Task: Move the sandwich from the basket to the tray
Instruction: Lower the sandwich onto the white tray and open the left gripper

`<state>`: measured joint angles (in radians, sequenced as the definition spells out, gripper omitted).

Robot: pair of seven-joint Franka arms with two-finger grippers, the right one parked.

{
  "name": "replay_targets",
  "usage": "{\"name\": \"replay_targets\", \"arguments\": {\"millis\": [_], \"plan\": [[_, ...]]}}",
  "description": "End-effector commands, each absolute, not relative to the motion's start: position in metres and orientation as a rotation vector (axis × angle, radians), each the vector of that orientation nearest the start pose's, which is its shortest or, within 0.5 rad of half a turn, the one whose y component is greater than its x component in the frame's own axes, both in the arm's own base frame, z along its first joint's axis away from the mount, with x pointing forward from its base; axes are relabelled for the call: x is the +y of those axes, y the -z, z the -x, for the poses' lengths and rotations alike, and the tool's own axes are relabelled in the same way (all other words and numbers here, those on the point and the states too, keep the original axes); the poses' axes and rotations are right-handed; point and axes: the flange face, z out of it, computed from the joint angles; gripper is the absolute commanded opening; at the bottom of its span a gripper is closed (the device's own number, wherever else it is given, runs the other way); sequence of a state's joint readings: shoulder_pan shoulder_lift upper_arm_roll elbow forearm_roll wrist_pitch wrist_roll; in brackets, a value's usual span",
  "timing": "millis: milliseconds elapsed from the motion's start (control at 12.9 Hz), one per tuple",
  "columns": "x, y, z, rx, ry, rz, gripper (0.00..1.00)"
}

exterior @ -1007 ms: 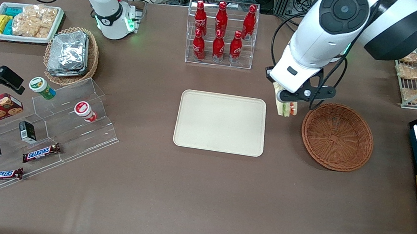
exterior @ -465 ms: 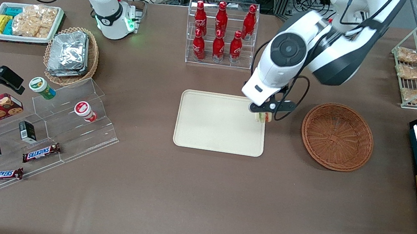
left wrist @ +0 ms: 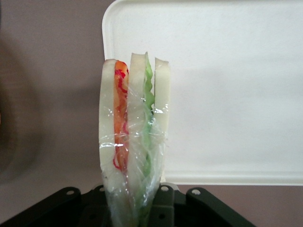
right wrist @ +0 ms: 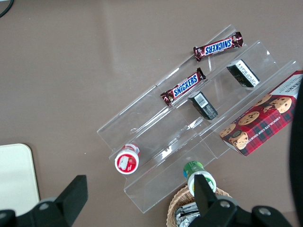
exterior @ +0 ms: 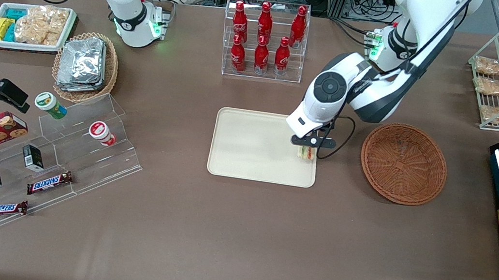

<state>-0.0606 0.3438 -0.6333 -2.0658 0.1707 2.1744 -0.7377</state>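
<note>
Front view: gripper (exterior: 307,147) holds sandwich (exterior: 306,153) at tray (exterior: 248,149) edge nearest basket (exterior: 403,162).

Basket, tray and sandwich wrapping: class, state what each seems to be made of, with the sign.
Basket: woven wicker, reddish-brown strands visible.
Tray: probably matte cream plastic, smooth with a moulded rim.
Sandwich, held in the pincer over the tray: clear film, glossy wrinkles.

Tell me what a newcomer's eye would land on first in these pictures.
First, the white arm reaching down over the tray, its gripper shut on the sandwich, which hangs over the tray's edge nearest the basket. That reddish-brown basket sits beside the tray with nothing in it. Next, the red bottles in their clear rack, farther from the front camera than the tray.
</note>
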Motion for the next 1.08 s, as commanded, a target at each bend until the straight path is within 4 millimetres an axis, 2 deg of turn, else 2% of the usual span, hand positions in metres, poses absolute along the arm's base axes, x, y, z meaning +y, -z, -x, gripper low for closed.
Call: {"name": "replay_targets", "arguments": {"millis": [0,155,387,465,542,620,697,1007], "plan": [[-0.354,-0.252,-0.454,0.156,-0.252,3.097,0.0],[-0.356,-0.237,-0.455,0.158,-0.268,3.118,0.0],[-0.357,-0.224,-0.457,0.146,-0.282,3.139,0.0],[-0.357,-0.222,-0.457,0.145,-0.286,3.141,0.03],[-0.357,-0.22,-0.46,0.138,-0.291,3.144,0.15],[-0.352,-0.216,-0.464,0.12,-0.3,3.14,0.64],[-0.352,-0.215,-0.465,0.117,-0.303,3.14,1.0],[-0.351,-0.218,-0.466,0.101,-0.3,3.135,1.0]]}}
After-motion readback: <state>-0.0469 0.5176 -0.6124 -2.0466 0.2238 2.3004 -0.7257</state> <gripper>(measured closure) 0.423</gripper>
